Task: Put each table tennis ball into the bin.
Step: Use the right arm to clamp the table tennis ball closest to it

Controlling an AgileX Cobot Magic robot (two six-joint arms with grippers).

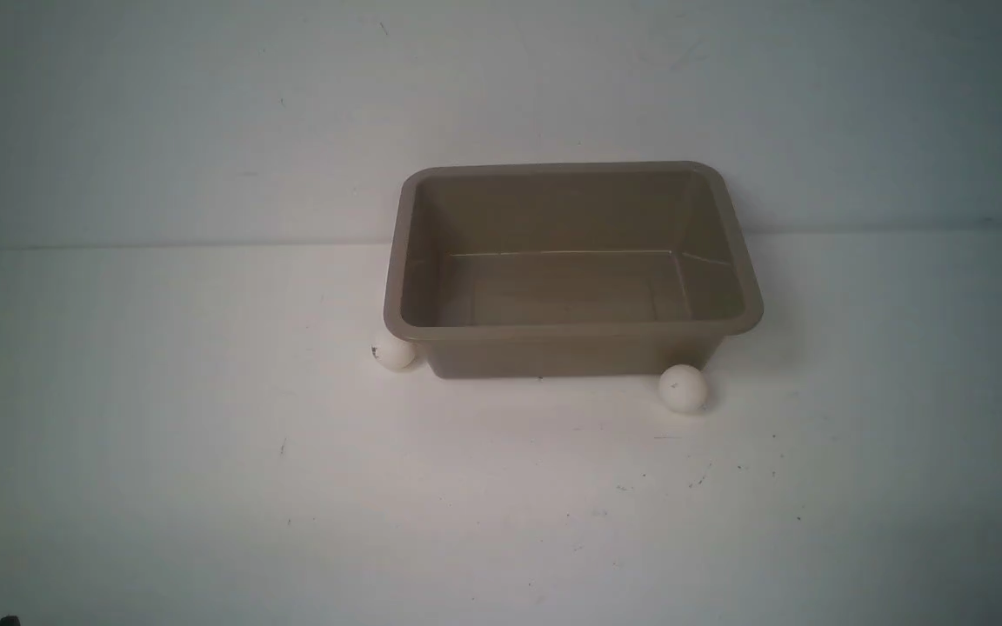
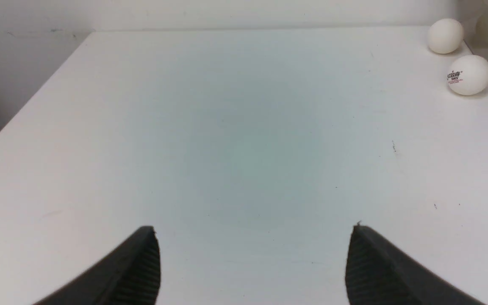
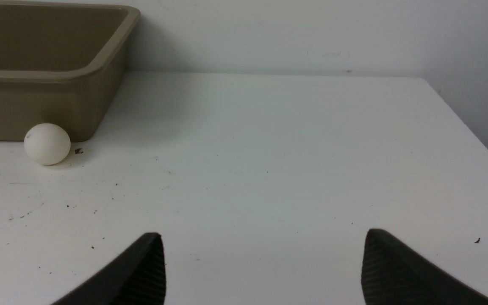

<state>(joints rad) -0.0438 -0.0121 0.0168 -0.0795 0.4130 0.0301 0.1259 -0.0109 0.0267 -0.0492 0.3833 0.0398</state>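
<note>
Partly under the bin rim [image 1: 571, 330], one ball [image 1: 394, 353].

Left gripper [image 2: 254, 231], right gripper [image 3: 263, 235]: matte black fingers, curved, tapering to points, fine ribbing on inner faces.

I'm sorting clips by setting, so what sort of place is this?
Most likely a robot test bench in a lab, not a home: a white table against a plain white wall, carrying a taupe bin and loose table tennis balls, with the left gripper and right gripper open above it.
</note>
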